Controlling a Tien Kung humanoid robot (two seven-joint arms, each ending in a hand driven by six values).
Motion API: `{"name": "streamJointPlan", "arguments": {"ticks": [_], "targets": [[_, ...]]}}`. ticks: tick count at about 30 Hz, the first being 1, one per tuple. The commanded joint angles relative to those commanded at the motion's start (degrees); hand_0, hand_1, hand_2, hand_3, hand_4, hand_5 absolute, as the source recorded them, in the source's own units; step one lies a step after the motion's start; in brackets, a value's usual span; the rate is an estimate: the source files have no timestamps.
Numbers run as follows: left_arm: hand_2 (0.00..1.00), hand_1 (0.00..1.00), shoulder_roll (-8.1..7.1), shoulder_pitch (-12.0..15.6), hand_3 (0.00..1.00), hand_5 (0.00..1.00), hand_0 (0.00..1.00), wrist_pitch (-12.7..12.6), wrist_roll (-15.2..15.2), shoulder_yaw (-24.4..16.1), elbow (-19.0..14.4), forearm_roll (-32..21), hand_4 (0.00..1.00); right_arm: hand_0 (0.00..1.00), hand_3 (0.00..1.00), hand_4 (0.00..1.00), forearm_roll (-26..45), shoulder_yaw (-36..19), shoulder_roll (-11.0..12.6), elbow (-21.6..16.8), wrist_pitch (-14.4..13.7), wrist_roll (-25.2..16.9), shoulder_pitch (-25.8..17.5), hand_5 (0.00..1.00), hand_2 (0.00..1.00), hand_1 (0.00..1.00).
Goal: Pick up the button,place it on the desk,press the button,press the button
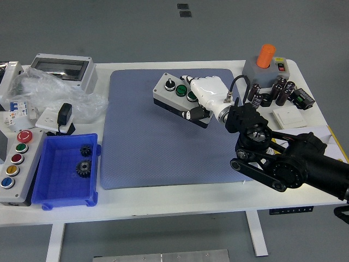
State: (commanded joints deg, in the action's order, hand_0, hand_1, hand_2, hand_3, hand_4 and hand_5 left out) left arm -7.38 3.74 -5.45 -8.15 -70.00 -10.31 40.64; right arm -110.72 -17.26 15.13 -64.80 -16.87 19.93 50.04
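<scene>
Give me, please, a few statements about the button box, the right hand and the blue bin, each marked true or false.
1. The right hand grips the button box. True.
2. The button box sits in the blue bin. False: it is over the blue mat, in the hand.
3. The blue bin holds two gears. True.
4. The left hand is pressing a green button. False: no left hand is in view.
5. The orange knob stands at the table's far right. True.
</scene>
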Motion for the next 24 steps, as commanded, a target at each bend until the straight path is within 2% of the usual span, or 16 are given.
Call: {"name": "streamJointPlan", "arguments": {"ticks": [3,11,16,17,24], "targets": [[0.565,0.614,0.04,0.12,0.610,0.311,0.629,-0.02,-0.01,0.11,0.00,-0.20,0.632,0.230,0.305,0.348,0.22,1.52,1.07,-1.15,0.14,-1.84,0.01,0.112,0.308,0.395],[0.568,0.615,0.10,0.25,0.612,0.321,0.628,-0.05,-0.11,0.23,0.00,-0.38,0.639,0.243,0.310,0.357,3.67,1.95,3.01,-6.97,2.92,-2.36,-0.21,0.093,0.309,0.399],[0.568,0.615,0.18,0.05,0.612,0.321,0.628,-0.02,-0.04,0.26,0.00,-0.31,0.639,0.243,0.310,0.357,4.87,2.43,2.98,-6.48,3.08,-3.97,-0.33,0.093,0.309,0.399],[0.568,0.618,0.19,0.03,0.612,0.327,0.627,-0.02,-0.06,0.25,0.00,-0.26,0.640,0.271,0.347,0.398,5.24,2.48,3.04,-6.33,3.02,-4.48,-0.36,0.029,0.337,0.433],[0.569,0.618,0.18,-0.05,0.613,0.329,0.626,-0.04,-0.17,0.39,0.00,-0.25,0.642,0.295,0.367,0.419,4.86,3.27,3.48,-5.62,0.80,-7.95,-0.10,0.002,0.355,0.451]]}}
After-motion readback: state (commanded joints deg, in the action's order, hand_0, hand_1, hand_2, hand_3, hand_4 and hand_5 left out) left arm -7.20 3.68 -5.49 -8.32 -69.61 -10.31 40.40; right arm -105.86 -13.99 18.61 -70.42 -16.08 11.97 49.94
